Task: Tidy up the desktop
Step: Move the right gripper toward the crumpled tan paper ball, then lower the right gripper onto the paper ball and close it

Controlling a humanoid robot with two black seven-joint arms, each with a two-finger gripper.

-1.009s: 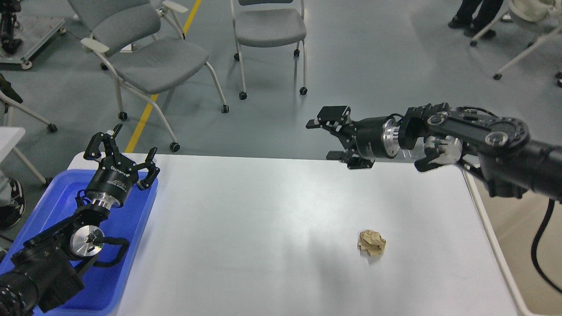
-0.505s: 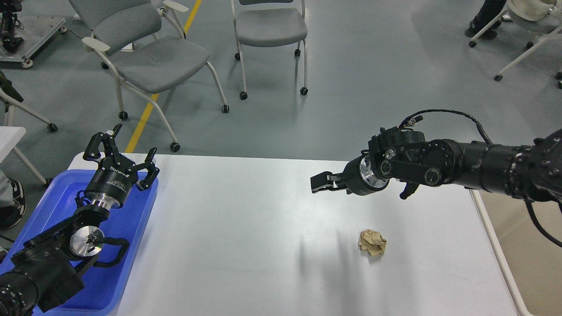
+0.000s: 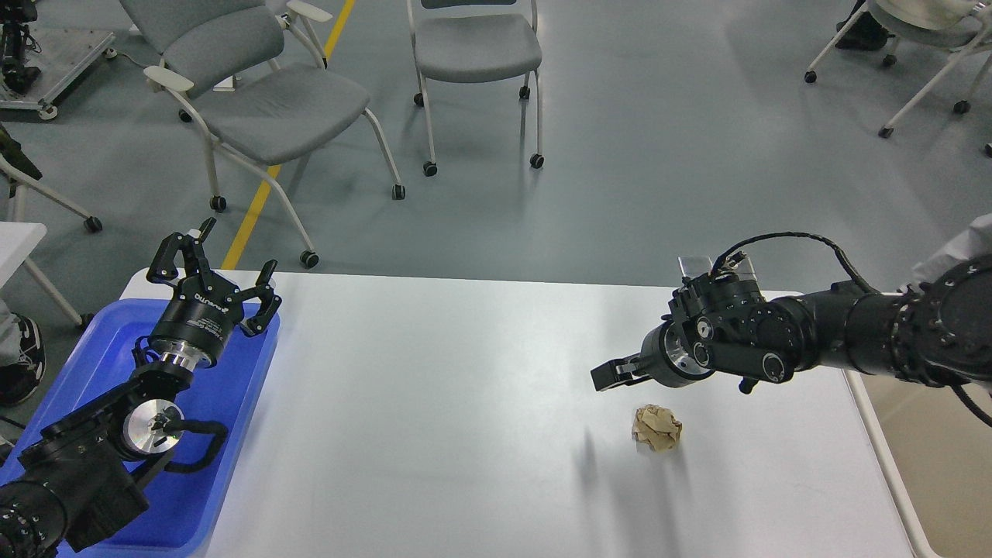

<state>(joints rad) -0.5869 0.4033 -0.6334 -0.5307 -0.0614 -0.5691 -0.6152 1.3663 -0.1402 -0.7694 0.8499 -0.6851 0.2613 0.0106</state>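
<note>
The white desktop fills the lower middle of the head view. A crumpled tan paper ball lies on it toward the right. My right gripper hangs low over the desktop, just up and left of the ball and apart from it. It is seen side-on, so its fingers cannot be told apart. My left gripper is open and empty, pointing about level, away from me, above the far end of the blue tray.
The blue tray sits at the desktop's left edge under my left arm. A beige surface shows beyond the right edge. Grey wheeled chairs stand on the floor behind the table.
My right arm has swung down and toward me, from high above the table's far edge to just above the desktop beside the paper ball. The left arm has not moved.
</note>
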